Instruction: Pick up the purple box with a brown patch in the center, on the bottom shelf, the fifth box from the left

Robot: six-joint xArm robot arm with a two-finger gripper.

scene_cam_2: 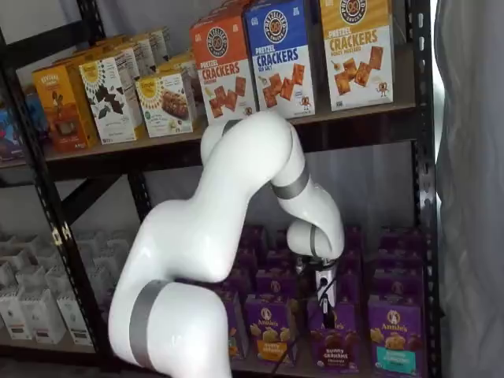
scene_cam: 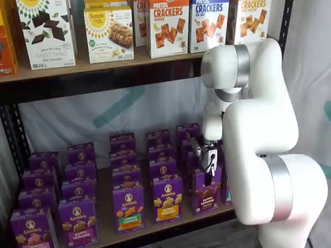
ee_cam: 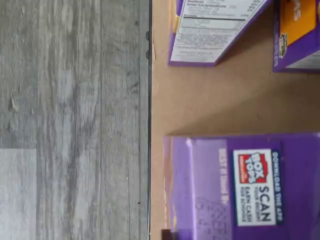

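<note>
The purple box (scene_cam: 206, 192) with a brown patch on its front stands upright in the front row of the bottom shelf (scene_cam: 105, 227). It shows in both shelf views, and its front reads "bunny grahams" (scene_cam_2: 335, 335). My gripper (scene_cam: 209, 161) hangs from the white arm right above the box's top edge, its black fingers (scene_cam_2: 324, 293) reaching down to the carton. The fingers are too small and too much side-on to tell a gap or a grip. In the wrist view a purple box top (ee_cam: 245, 185) with a "Box Tops" label lies close under the camera.
A purple carton with yellow-orange crackers (scene_cam: 167, 199) stands just left of the box, and one with a teal patch (scene_cam_2: 391, 335) to its right. More purple cartons fill the rows behind. Cracker boxes (scene_cam: 168, 26) line the upper shelf. Grey floor (ee_cam: 75, 120) lies past the shelf's front edge.
</note>
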